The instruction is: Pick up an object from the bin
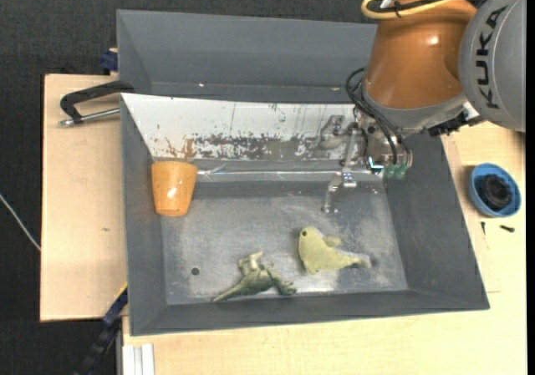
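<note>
Bin: I reach into a grey metal bin (251, 223). It has sloping walls and a flat floor with scratches on it.
Near wall: a small green plastic dinosaur (255, 277) lies on its side on the floor. It is close to the near wall, about the middle of it. Its tail points left.
A bit further in: a pale yellow rubber toy shaped like a seal or a fish (322, 255) lies flat just to the right of the dinosaur. The two are near each other but do not touch.
Left side: an orange plastic cup (172, 188) sits by the left wall, well apart from both toys. Its wide end is toward the back.
My tool: my tool (338, 191) is at the back right of the bin, near the shiny back wall. It is over a bare patch of floor. The pale yellow toy is the closest thing to it, but they are apart.
Tool state: I cannot tell if my tool is apart or together.
Far right: the round orange cover (414, 48) on my arm sits above the back right corner of the bin.
</note>
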`<state>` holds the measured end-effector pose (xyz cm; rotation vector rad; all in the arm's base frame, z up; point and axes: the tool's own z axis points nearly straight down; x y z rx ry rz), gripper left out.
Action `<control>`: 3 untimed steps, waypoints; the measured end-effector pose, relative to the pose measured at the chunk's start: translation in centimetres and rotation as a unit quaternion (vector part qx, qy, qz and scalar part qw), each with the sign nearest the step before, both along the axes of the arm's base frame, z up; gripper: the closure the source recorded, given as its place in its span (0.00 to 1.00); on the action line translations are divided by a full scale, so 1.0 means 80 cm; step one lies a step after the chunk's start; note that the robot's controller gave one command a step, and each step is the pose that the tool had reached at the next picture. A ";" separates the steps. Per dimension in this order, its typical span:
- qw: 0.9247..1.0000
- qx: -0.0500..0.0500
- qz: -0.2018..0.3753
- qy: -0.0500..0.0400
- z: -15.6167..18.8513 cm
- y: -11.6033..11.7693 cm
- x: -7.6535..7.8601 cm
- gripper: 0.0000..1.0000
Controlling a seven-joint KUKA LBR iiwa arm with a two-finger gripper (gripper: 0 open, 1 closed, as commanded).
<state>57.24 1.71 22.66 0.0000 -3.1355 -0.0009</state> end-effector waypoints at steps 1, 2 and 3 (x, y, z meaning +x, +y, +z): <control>0.997 0.000 0.072 0.001 -0.163 -0.063 -0.043 0.00; 0.987 -0.001 0.162 -0.004 -0.191 -0.035 -0.062 0.00; 0.987 0.000 0.162 -0.002 -0.191 -0.036 -0.063 1.00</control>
